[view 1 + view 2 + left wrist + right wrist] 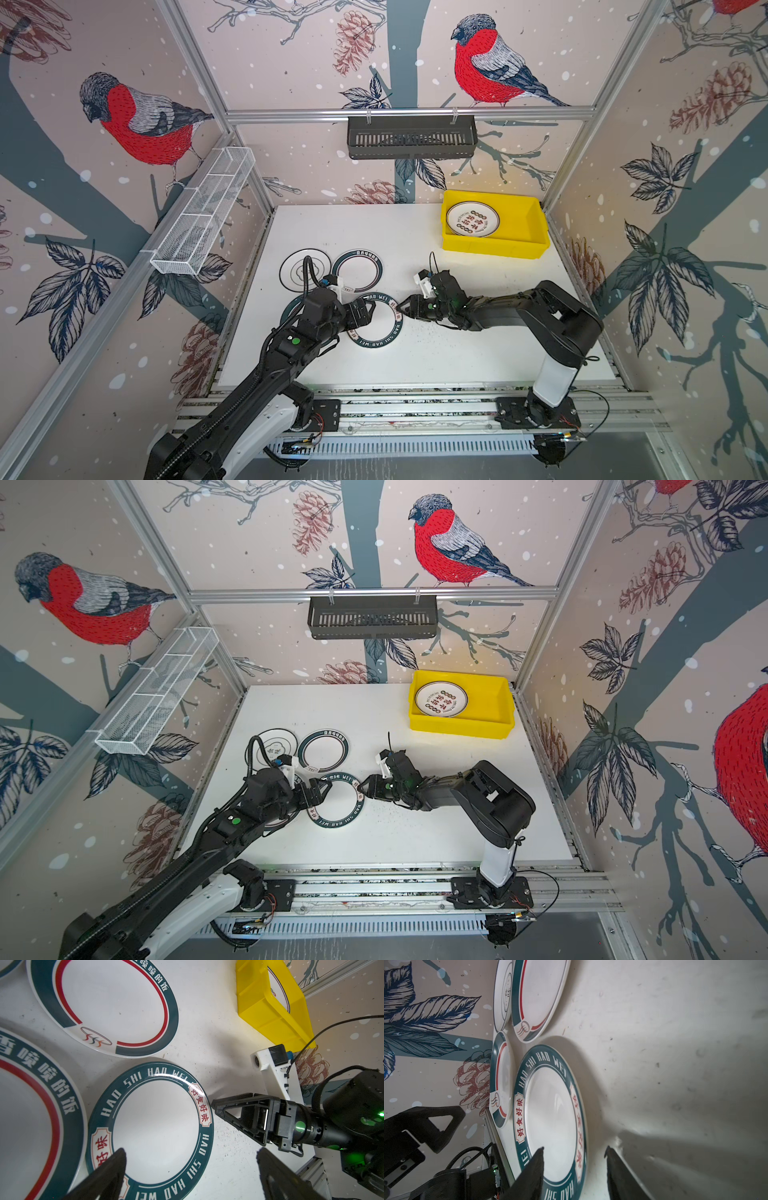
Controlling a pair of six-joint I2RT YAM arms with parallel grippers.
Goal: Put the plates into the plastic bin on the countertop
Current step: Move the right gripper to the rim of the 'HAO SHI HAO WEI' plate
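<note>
A white plate with a dark green "HAO SHI HAO WEI" rim (378, 320) (337, 800) (151, 1128) (552, 1118) lies flat mid-countertop. My right gripper (402, 309) (362, 787) (575, 1148) is open and straddles its right rim, one finger over the plate and one over the table. Open wide, my left gripper (371, 309) (191, 1151) hovers at the plate's left rim and holds nothing. Behind it lie a green-and-red ringed plate (357, 270) (108, 1005) and a black-lined white plate (299, 268). Another ringed plate (31, 1126) sits partly under my left arm. The yellow plastic bin (494, 249) (461, 729) holds a red-lettered plate (473, 219).
The bin stands at the countertop's (457, 353) back right corner. A black slotted basket (411, 139) hangs on the back rail and a white wire mesh tray (203, 212) on the left rail. Aluminium rails (415, 409) edge the front.
</note>
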